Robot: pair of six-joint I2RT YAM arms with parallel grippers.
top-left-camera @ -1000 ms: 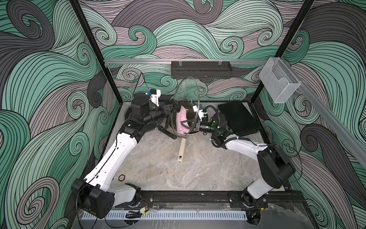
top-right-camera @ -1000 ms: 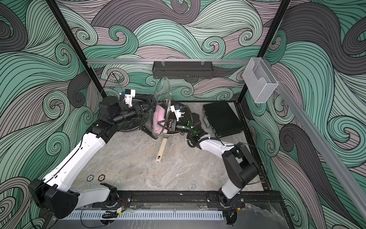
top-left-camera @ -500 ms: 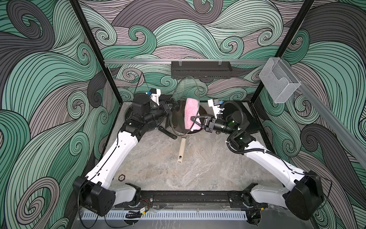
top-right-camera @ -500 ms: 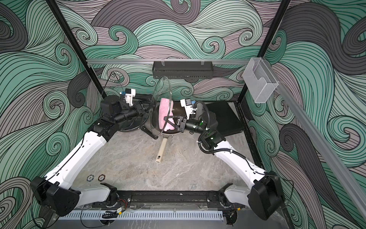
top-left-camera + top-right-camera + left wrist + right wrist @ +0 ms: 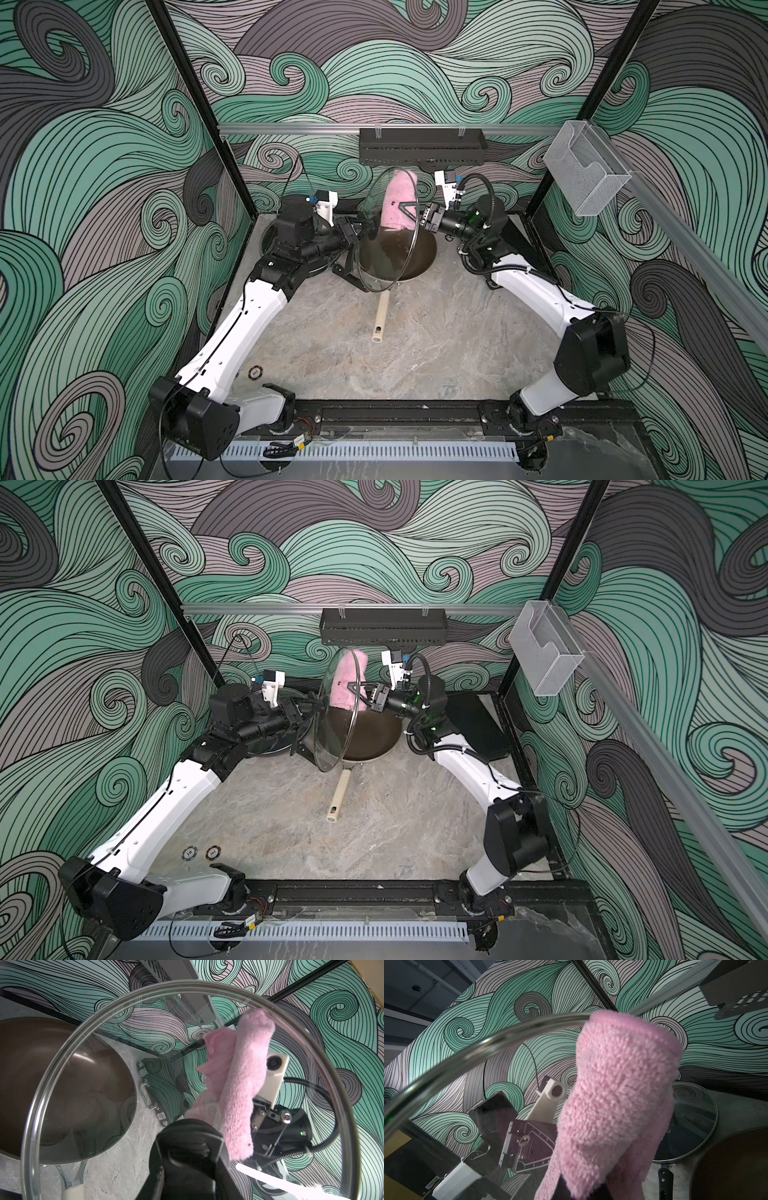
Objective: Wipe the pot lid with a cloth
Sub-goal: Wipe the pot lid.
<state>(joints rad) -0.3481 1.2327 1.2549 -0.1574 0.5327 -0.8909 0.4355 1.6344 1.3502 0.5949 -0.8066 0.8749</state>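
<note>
Checked against one second back: cloth (image 5: 398,195) up from the lower half of the pot lid (image 5: 380,259) to its top rim, passing mid-height half a second back. Right hand (image 5: 410,211) up with it; right elbow out wide half a second back, now in again. No shift noted in lid, left hand (image 5: 365,223) or pan (image 5: 419,259).

Lid: clear glass, clear of the table (image 5: 436,357), stood on edge over the pan, near upright. Faces turned toward the two arms, knob (image 5: 187,1129) side toward the left one. Lower rim just above the root of the cream pan handle (image 5: 380,318).

Left hand: closed on the black knob, plain from the left wrist.

Right hand: clamped shut on the cloth, fingers across its lower half in both top views.

Cloth: pink terry, folded into a long roll, pressed to the lid face away from the knob. Long axis near upright. Upper end level with the lid's top rim, just past it as seen from the right wrist. Lower end hanging a little below the fingers, above the pan.

Elsewhere: second pan (image 5: 695,1120), black-handled, on the table behind the left arm; flat black case (image 5: 478,729) by the right wall; two chips (image 5: 200,852) near the left arm's base.
</note>
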